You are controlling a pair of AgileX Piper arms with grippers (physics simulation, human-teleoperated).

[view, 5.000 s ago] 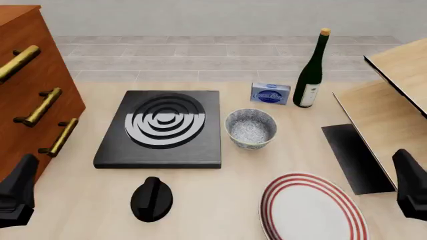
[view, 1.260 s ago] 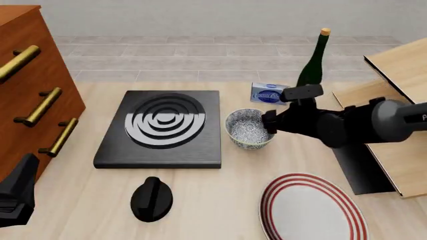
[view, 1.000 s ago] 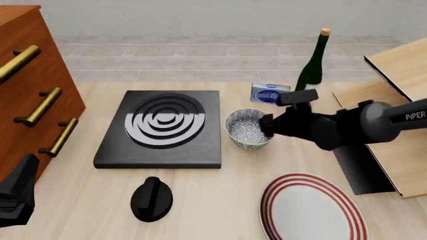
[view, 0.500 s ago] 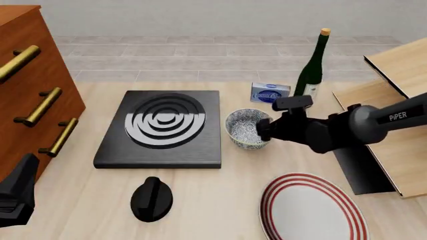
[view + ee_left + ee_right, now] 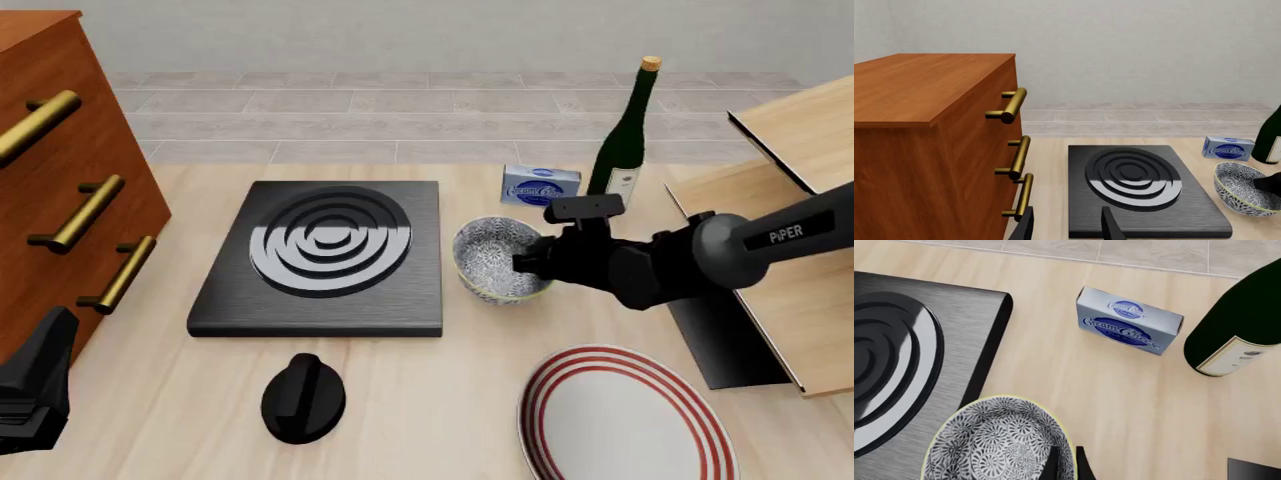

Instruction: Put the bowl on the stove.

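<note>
A small, deep speckled bowl (image 5: 497,260) is being gripped at its right-hand rim by the right gripper (image 5: 525,262), on a pale wooden table (image 5: 427,400). In the right wrist view, the two thin fingers (image 5: 1051,465) are seen pinching the pale rim, one inside and one outside the wall, almost fully closed on it. The bowl is sitting just beside the right edge of the stove (image 5: 324,257), a flat black slab with a grey ring burner; it appears slightly tilted, though whether it is being lifted clear of the table cannot be told.

The bowl is judged to be rigid, light and probably glazed, so likely slippery and breakable. A one-sided rim pinch is being judged workable but prone to letting the bowl swing or slip, so a slow, level carry would be called for.

The left gripper (image 5: 1067,226) is being held open and empty, low near the wooden drawer cabinet (image 5: 60,180).

Behind the bowl, a cream cheese box (image 5: 541,187) and a wine bottle (image 5: 623,140) are standing close together.
</note>
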